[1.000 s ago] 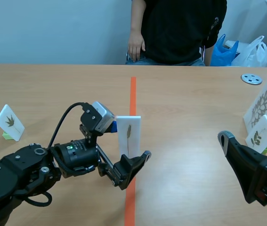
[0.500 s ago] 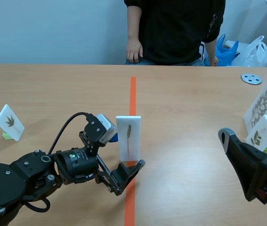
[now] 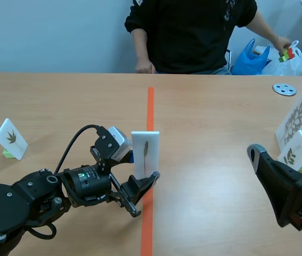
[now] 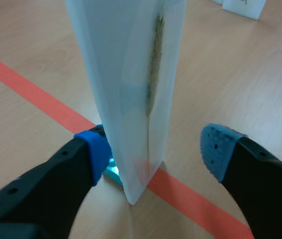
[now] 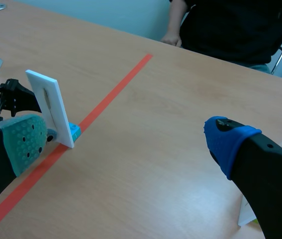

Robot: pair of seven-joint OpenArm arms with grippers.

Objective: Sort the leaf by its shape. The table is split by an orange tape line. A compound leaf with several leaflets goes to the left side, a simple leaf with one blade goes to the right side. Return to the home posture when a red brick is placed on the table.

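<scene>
In the scene view, the white leaf card stands upright on the orange tape line near the middle of the bench. The left gripper sits around the card's base, one finger in front and one behind. The right arm is low at the right side, well apart from the card. A small card with a many-pointed leaf stands at the far left. Two more cards stand at the far right, and a grey disc lies beyond them. A person sits across the bench, with one hand holding something small and coloured.

In the left wrist view, the card rises between the gripper's fingers and bears one slender leaf. The left blue pad touches the card's foot beside a teal stand. The right pad stays apart from it, so the gripper is spread and has no hold.

In the right wrist view, the right gripper is spread wide with nothing between its pads. The card stands ahead of its left finger on the tape line.
</scene>
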